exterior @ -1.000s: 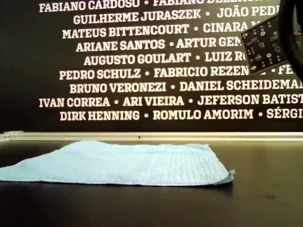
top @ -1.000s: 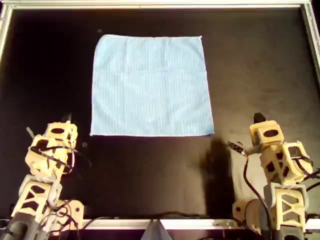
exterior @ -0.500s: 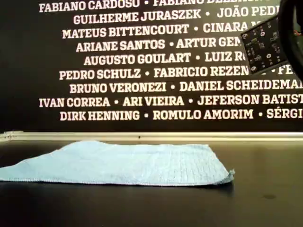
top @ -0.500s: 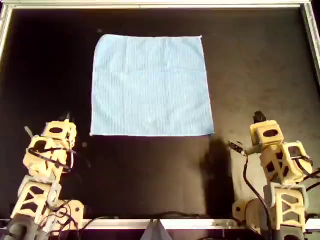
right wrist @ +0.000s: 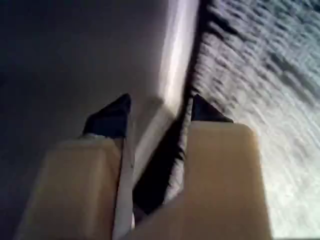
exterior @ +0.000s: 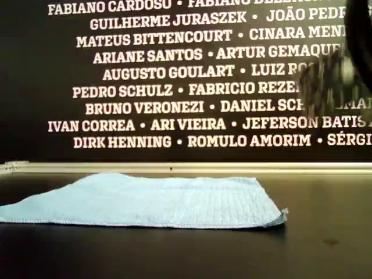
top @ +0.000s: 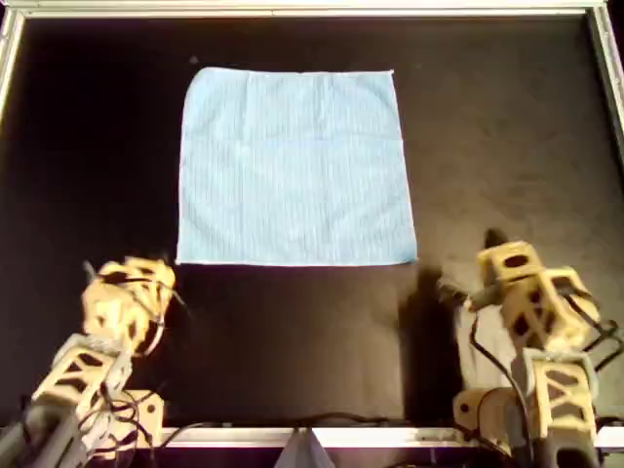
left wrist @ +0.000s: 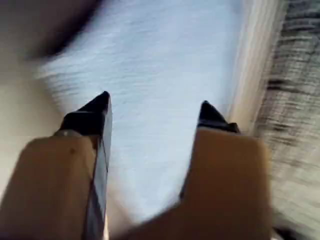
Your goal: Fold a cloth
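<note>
The light sky-blue cloth (top: 295, 166) lies flat and unfolded on the black table; in the exterior view it (exterior: 157, 200) lies low with slight ripples. My first gripper (left wrist: 156, 105) is open and empty, above the cloth (left wrist: 165, 60) that fills the space ahead of its jaws. In the overhead view it (top: 156, 268) is blurred, just off the cloth's near left corner. My second gripper (right wrist: 161, 104) is open and empty over dark table; in the overhead view it (top: 495, 240) stands right of the cloth's near right corner, apart from it.
A metal rail (top: 312, 10) frames the black table (top: 292, 331); it also shows in the second wrist view (right wrist: 177, 55). A black wall with white names (exterior: 174, 87) stands behind. A blurred dark arm part (exterior: 331, 81) hangs at the exterior view's upper right.
The arm at the overhead view's left swung right toward the cloth's near left corner. The other arm shifted slightly left and back. The cloth has not moved.
</note>
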